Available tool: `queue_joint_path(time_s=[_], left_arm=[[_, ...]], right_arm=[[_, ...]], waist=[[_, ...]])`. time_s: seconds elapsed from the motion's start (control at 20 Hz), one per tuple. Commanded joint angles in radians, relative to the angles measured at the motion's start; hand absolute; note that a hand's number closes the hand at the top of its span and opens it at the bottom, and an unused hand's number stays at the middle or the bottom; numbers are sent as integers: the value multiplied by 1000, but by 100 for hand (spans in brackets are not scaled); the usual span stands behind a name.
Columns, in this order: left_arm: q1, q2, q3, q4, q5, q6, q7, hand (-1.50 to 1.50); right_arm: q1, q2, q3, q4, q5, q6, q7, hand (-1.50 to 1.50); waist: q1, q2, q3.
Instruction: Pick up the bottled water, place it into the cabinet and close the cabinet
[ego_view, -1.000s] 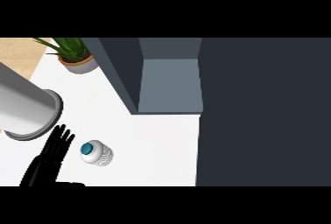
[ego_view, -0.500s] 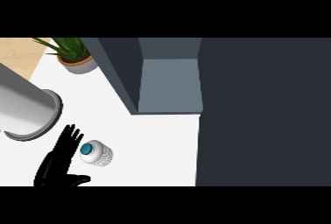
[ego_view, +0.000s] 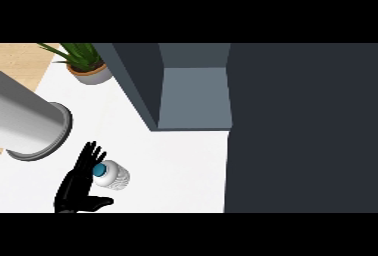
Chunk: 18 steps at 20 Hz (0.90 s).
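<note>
Left hand (ego_view: 80, 182) has shifted right since the earlier frame, straight fingers now against the bottled water (ego_view: 111, 174). Open cabinet (ego_view: 193, 97) at 1 o'clock of it, bare white counter (ego_view: 177, 170) between. Forearm cut off below. Bottle upright: white, blue cap.

I see white counter (ego_view: 177, 170); potted plant (ego_view: 85, 65) far corner, wood floor (ego_view: 22, 62) beyond; dark panel (ego_view: 303, 125) right.
</note>
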Motion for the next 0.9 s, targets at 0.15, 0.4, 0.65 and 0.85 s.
queue_joint_path(time_s=[0.15,0.4,0.65,0.85], left_arm=[[-72,-39,-1,179,-22,3,-93,-150],[-102,-13,5,197,22,-126,-51,-150],[-106,-40,6,187,51,-137,4,-150],[-142,-46,12,180,75,-153,40,-150]], right_arm=[[-30,23,17,5,26,-34,4,-150],[-31,4,15,3,-6,-21,33,-150],[-14,-9,15,-19,-32,0,31,-150],[-40,32,54,44,46,-29,-4,-150]], waist=[[-5,4,-6],[-11,6,-7],[-11,5,-6],[-11,4,-6]])
